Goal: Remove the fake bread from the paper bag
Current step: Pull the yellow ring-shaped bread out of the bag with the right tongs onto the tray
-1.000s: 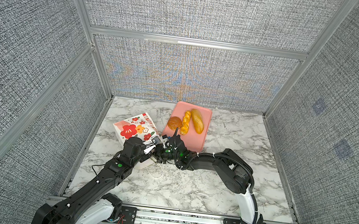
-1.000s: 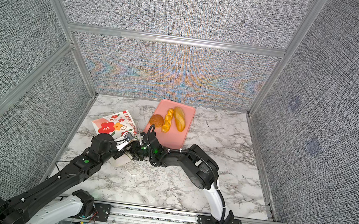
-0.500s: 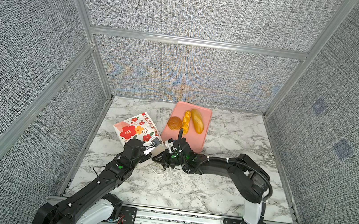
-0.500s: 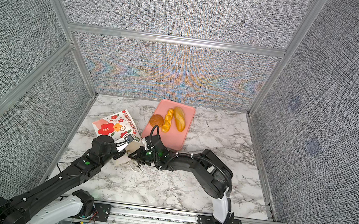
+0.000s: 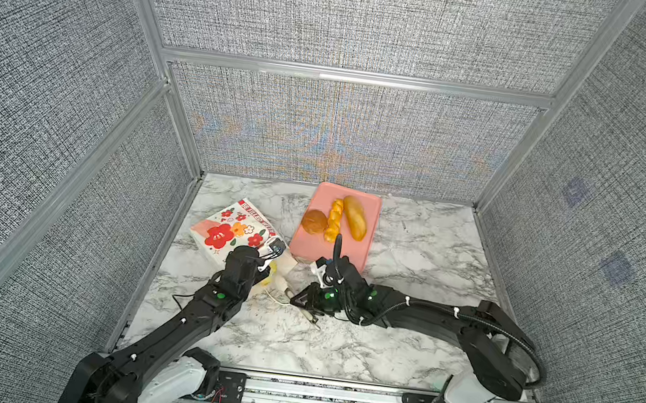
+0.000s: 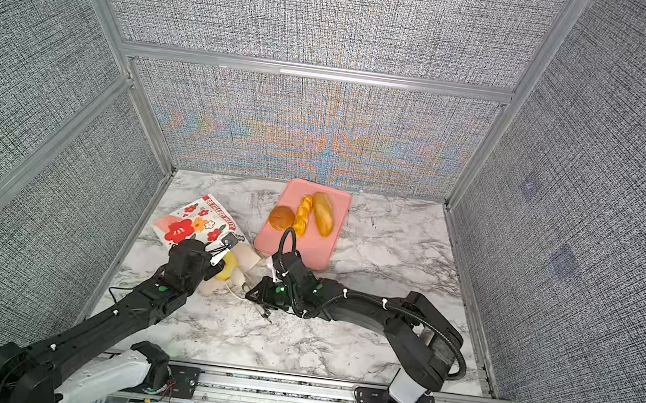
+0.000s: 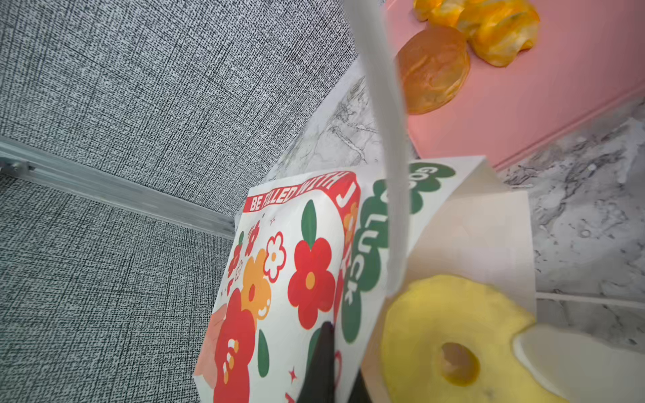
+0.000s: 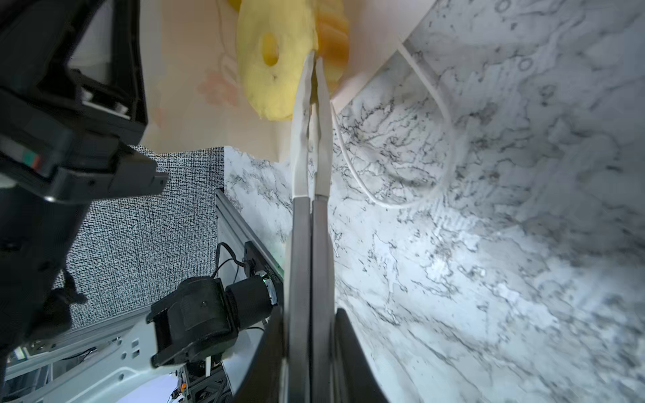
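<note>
Fake bread is pictured: three pieces on the pink tray, a ring cake inside the tipped paper bag, left gripper clenched at its mouth, right gripper holding tongs that reach the cake.

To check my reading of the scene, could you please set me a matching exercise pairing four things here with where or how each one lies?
Things:
1 paper bag
2 yellow ring cake
3 twisted stick
4 pink tray

Places:
A between the round bun and the long loaf
B on its side on the marble table
C in the bag's open mouth
D carrying three pastries

Pairs: 1-B; 2-C; 3-A; 4-D
</note>
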Robot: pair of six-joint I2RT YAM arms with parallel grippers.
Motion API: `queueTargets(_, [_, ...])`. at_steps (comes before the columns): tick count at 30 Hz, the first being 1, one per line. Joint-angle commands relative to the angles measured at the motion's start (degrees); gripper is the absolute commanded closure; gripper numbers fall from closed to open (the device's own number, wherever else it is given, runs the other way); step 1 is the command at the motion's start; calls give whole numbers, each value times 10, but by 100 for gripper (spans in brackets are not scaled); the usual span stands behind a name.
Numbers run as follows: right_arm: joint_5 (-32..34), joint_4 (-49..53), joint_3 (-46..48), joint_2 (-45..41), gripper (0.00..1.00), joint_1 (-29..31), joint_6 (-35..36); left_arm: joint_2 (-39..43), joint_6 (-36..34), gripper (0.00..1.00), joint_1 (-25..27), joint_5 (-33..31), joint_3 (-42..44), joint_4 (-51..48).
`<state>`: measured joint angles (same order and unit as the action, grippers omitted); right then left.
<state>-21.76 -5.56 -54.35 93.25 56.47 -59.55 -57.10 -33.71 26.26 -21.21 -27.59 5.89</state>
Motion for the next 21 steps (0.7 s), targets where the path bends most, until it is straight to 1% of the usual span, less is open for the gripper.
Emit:
queueTargets(1, [40, 52, 3, -37, 100, 12, 37, -3, 15, 100, 0, -27, -1, 17])
queueTargets(5, [111, 152, -7, -97, 100, 32, 67, -10, 21, 100, -1, -40, -2, 20])
queueTargets(11, [172, 288, -21, -177, 100, 40, 104, -15, 28, 100, 0, -51, -4, 24])
queueTargets(15, [218, 393, -51, -222, 100, 35, 139, -13, 30, 100, -2, -56, 0, 25])
queueTargets(18, [264, 455, -73, -247, 100, 20, 166, -8, 35, 100, -2, -57, 3, 26])
queueTargets(19, [269, 465, -78, -254, 100, 7, 176, -7, 36, 100, -1, -56, 4, 27])
queueTargets(21, [259, 466, -80, -261, 100, -31, 195, -6, 39, 100, -2, -53, 5, 28])
